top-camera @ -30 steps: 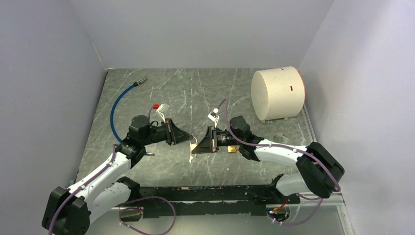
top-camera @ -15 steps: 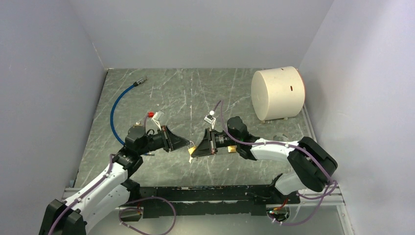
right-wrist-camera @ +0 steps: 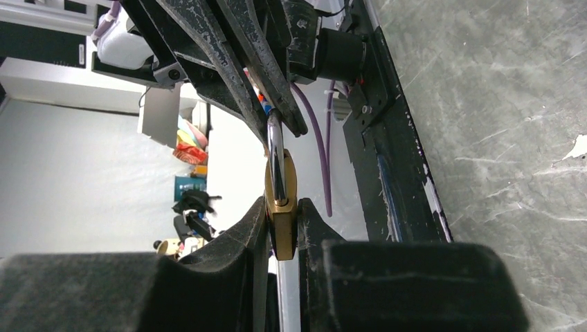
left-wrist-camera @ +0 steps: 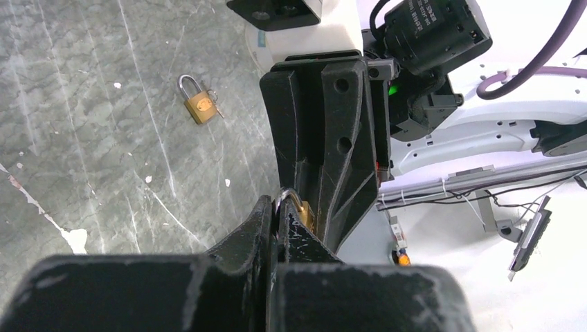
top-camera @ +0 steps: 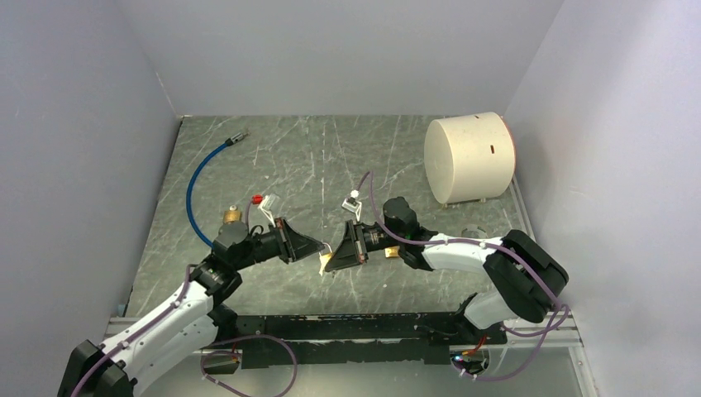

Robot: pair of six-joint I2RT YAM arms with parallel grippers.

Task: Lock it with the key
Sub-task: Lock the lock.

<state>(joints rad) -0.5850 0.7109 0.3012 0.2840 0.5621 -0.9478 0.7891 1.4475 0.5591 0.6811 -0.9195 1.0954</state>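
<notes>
A brass padlock (right-wrist-camera: 281,207) hangs in the air between the two arms. My right gripper (right-wrist-camera: 280,211) is shut on its body. The steel shackle (right-wrist-camera: 275,149) points away into my left gripper (left-wrist-camera: 280,204), which is shut on the shackle's bow. From above, the left gripper (top-camera: 318,246) and the right gripper (top-camera: 333,255) meet tip to tip near the table's middle front. A second brass padlock (left-wrist-camera: 199,107) lies flat on the table, with a small silver piece (left-wrist-camera: 217,108) that looks like the key against its side. That same padlock (top-camera: 233,217) shows beside the right wrist.
A large white cylinder (top-camera: 469,157) lies on its side at the back right. A blue cable (top-camera: 194,186) curves along the left side of the grey marbled table (top-camera: 331,157). Grey walls close in the left, right and back.
The left arm's wrist and elbow have swung toward the near left, uncovering another brass thing on the table. Both grippers, still joined at the held padlock, have shifted slightly nearer.
</notes>
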